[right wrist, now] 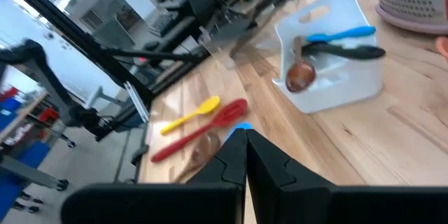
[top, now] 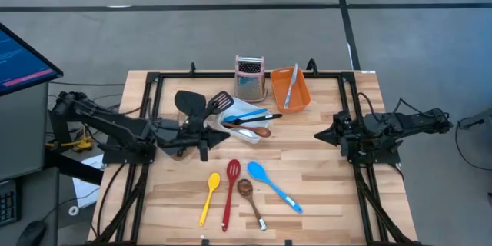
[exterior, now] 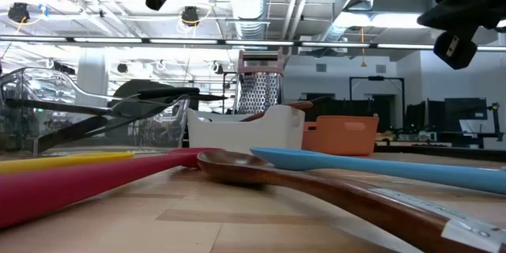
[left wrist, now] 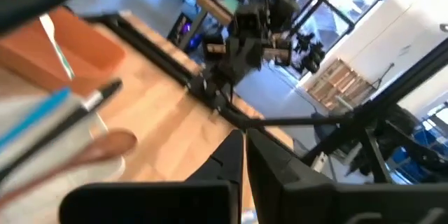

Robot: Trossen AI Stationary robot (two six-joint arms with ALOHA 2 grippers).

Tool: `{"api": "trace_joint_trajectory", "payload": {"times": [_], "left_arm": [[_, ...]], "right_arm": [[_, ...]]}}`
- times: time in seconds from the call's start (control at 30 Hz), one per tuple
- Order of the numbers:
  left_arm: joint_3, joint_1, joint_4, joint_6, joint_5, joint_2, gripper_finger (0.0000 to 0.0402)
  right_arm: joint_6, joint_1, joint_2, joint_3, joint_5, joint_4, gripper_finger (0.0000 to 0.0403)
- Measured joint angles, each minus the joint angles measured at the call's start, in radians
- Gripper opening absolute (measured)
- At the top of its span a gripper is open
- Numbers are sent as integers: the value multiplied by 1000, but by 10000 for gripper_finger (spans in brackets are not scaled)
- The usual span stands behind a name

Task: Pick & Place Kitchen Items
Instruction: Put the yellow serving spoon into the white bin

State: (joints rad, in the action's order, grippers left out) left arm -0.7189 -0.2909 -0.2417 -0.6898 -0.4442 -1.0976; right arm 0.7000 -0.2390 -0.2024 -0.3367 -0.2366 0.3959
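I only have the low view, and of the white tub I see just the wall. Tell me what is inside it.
Observer: The white tub holds a blue spoon, a black tool and a wooden spoon.
Operator: Now report the left gripper.
Observer: The left gripper is shut with nothing between its fingers. It is beside the tub, on the side toward the left arm.
Operator: And the right one.
Observer: The right gripper is shut too. It waits over the right part of the table, away from every utensil.
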Motion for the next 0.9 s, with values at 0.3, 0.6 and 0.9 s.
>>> {"api": "trace_joint_trajectory", "payload": {"times": [0.3, 0.6, 0.9], "left_arm": [[-78, -126, -26, -52, -175, -134, 2], [-406, -198, -30, 197, -179, -276, 2], [-730, -325, 37, 350, -311, -425, 2]], "right_arm": [[0, 0, 0, 0, 0, 70, 0], [5, -1, 0, 0, 0, 11, 0], [8, -1, 0, 0, 0, -2, 0]]}}
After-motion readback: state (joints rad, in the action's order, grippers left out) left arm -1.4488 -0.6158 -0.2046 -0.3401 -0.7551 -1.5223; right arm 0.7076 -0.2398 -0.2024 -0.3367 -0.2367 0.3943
